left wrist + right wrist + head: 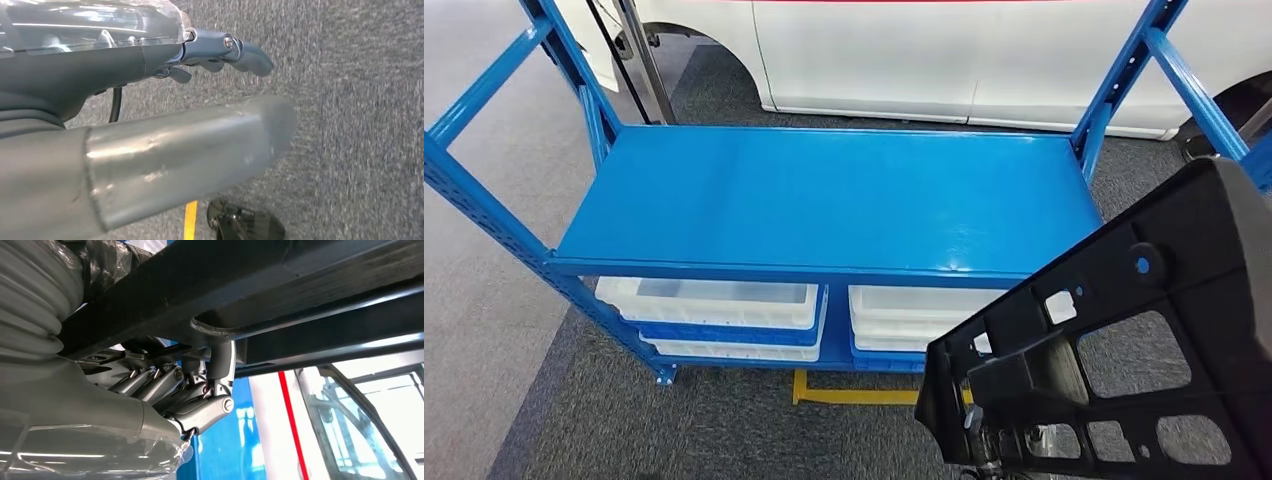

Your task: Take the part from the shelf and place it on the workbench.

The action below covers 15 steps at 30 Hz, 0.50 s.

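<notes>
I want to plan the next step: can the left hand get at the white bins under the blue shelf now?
Probably not. The left hand hangs over the carpet, holding nothing, and the white bins sit low under the blue shelf.

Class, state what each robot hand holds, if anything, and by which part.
The right hand grips the black perforated plastic panel by a lower edge bar; the left hand holds nothing.

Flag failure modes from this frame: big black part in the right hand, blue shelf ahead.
1. The large black perforated plastic part is carried by the right hand alone, fingers hooked at one edge; it could rotate or slip.
2. It fills the lower right of the head view, so obstacles there may go unseen.
3. Its upper end sits near the blue metal shelf upright; a turn might clip it.
The left hand hangs idle, giving no support.
</notes>
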Each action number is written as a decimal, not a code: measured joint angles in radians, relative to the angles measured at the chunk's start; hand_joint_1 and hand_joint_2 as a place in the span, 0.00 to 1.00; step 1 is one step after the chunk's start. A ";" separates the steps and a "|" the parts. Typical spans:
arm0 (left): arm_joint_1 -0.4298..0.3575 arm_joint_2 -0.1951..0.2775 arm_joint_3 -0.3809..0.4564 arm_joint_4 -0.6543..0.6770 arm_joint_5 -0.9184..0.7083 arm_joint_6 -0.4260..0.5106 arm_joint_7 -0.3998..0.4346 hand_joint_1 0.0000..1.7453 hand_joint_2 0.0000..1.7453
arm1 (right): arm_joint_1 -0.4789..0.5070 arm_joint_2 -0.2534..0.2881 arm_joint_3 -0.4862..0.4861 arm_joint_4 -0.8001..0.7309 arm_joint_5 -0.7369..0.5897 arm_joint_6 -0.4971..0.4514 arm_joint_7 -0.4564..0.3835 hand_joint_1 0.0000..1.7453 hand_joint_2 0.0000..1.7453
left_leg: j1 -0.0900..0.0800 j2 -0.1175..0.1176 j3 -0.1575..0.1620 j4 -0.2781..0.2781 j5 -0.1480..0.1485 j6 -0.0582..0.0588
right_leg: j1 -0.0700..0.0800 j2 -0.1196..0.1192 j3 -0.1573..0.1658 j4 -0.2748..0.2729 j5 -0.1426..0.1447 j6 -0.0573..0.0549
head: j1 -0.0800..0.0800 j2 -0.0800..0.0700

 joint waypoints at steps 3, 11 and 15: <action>0.001 -0.002 0.001 0.000 -0.003 0.000 -0.004 0.00 0.00 | 0.000 0.000 -0.001 0.005 -0.002 -0.001 0.001 1.00 1.00 | 0.006 0.043 -0.032 -0.011 0.037 0.013 | -0.005 -0.055 -0.031 0.090 -0.114 0.015 | 0.002 0.000; 0.001 -0.002 0.001 0.000 -0.003 -0.001 -0.007 0.00 0.00 | -0.005 -0.001 -0.005 0.015 -0.002 -0.002 0.002 1.00 1.00 | 0.013 0.148 -0.139 0.040 0.090 -0.015 | -0.041 -0.145 0.148 0.073 -0.138 0.059 | 0.002 0.000; -0.003 -0.002 0.002 0.000 -0.008 -0.001 -0.005 0.00 0.00 | -0.008 0.000 -0.007 0.017 -0.005 -0.002 0.000 1.00 1.00 | 0.015 0.173 -0.153 0.054 0.104 -0.047 | -0.028 -0.144 0.181 -0.019 -0.164 0.022 | 0.001 0.000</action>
